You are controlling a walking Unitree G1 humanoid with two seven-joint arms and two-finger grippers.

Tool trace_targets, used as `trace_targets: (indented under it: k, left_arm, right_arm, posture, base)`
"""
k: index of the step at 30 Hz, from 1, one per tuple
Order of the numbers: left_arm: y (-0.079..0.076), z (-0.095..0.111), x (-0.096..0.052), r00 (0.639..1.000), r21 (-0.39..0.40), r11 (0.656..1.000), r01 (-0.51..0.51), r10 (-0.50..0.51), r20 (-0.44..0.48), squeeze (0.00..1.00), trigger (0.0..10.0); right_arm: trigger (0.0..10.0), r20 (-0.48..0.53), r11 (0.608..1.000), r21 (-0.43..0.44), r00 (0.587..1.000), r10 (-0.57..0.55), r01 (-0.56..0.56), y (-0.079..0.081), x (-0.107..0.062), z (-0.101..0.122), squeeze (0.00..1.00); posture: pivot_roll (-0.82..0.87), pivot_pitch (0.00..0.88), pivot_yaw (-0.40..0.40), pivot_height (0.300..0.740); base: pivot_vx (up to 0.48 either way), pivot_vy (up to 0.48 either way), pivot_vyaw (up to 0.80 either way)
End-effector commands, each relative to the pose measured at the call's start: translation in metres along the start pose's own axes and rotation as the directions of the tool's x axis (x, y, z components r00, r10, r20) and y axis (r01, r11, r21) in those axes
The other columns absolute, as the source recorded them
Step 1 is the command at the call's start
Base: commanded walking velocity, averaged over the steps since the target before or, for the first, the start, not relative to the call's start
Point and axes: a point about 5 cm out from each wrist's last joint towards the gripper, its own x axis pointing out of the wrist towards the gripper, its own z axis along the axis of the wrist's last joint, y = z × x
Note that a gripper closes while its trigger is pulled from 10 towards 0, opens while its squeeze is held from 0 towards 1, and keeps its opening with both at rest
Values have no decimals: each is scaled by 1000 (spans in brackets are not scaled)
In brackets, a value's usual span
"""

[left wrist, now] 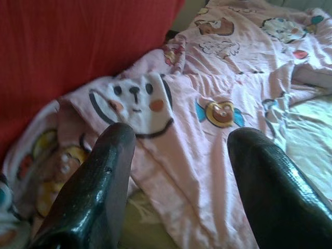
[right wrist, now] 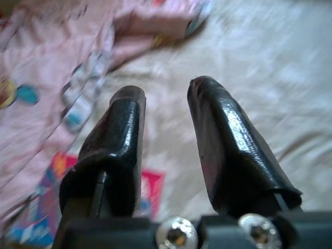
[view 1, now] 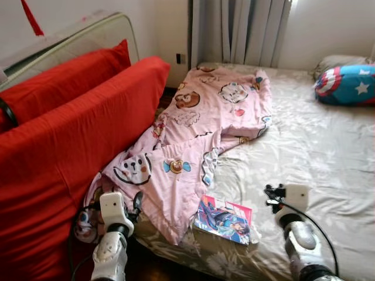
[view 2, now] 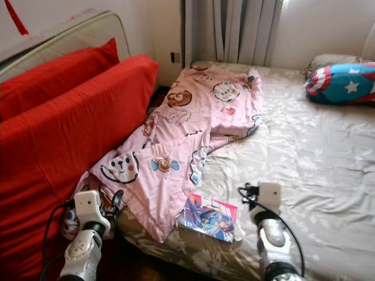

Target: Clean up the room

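Observation:
A pink cartoon-print blanket (view 1: 199,126) lies crumpled across the left half of the bed, its corner hanging over the near edge. A colourful book (view 1: 224,219) rests on the beige sheet (view 1: 304,152) near the front edge. My left gripper (left wrist: 179,155) hovers open over the blanket's hanging corner by the red sofa. My right gripper (right wrist: 166,111) is open above the sheet, just right of the book, holding nothing.
A red sofa (view 1: 64,146) stands tight against the bed's left side. A blue star-shield pillow (view 1: 347,85) lies at the head of the bed, right. Grey curtains (view 1: 240,29) hang behind. Dark floor shows under the bed's front edge.

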Motion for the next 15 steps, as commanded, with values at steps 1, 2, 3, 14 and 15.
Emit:
trace_targets:
  k: [1, 2, 3, 14, 15]
  left_arm:
    - [1, 4, -3, 999, 16, 1000, 1, -2, 43, 0, 10000]
    - [2, 3, -5, 999, 18, 1000, 0, -1, 51, 0, 10000]
    - [3, 2, -12, 998, 21, 1000, -6, 5, 69, 0, 10000]
    - [17, 33, -4, 986, 60, 998, -17, 7, 169, 0, 10000]
    - [16, 34, -4, 985, 59, 998, -15, 4, 173, 0, 10000]
  right_arm:
    - [10000, 60, 1000, -20, 998, 21, -20, 0, 3, 11, 0]
    - [10000, 68, 999, -25, 997, 25, -24, -2, 2, 12, 0]
    - [10000, 86, 999, -45, 996, 25, -21, -7, -2, 11, 0]
    - [10000, 207, 998, -17, 977, 57, -54, 21, -13, 14, 0]
    - [10000, 207, 998, -12, 976, 62, -61, 23, -13, 14, 0]
  posture:
    - [-161, 0, -42, 740]
    - [-161, 0, -42, 740]
    - [-145, 13, -63, 740]
    - [-125, 34, -13, 740]
    - [-125, 34, -13, 740]
  base:
    - [0, 0, 0]
    - [0, 0, 0]
    - [0, 0, 0]
    - [0, 0, 0]
    - [0, 0, 0]
